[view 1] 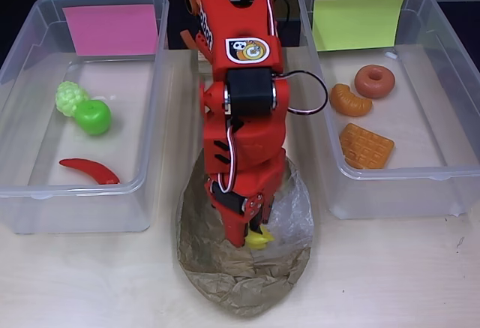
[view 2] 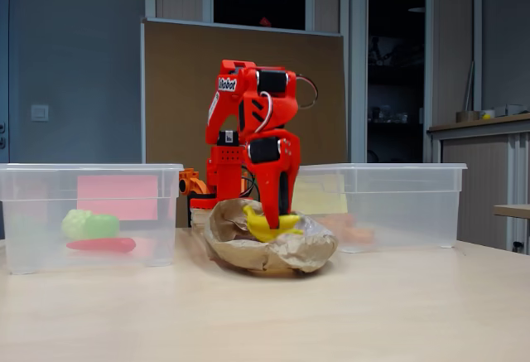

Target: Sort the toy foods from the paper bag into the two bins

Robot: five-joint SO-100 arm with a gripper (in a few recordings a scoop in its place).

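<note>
1. The jaws, clenched on the yellow banana (view 2: 267, 224), sit just above the paper bag (view 1: 244, 287), the banana sticking out on both sides in the fixed view.
2. The red arm (view 1: 244, 110) folds steeply down over the bag; it carries a round panda-like sticker and white lettering too blurred to read.
3. The pink-labelled bin (view 1: 45, 200) holds grapes (view 1: 70, 97), apple (view 1: 94, 117) and chili (view 1: 90, 170).
4. The yellow-green-labelled bin (view 1: 450, 185) holds donut (view 1: 374, 81), croissant (view 1: 349, 100) and waffle (view 1: 366, 145).
5. Both bins stand on the desk (view 1: 390, 275).
</note>
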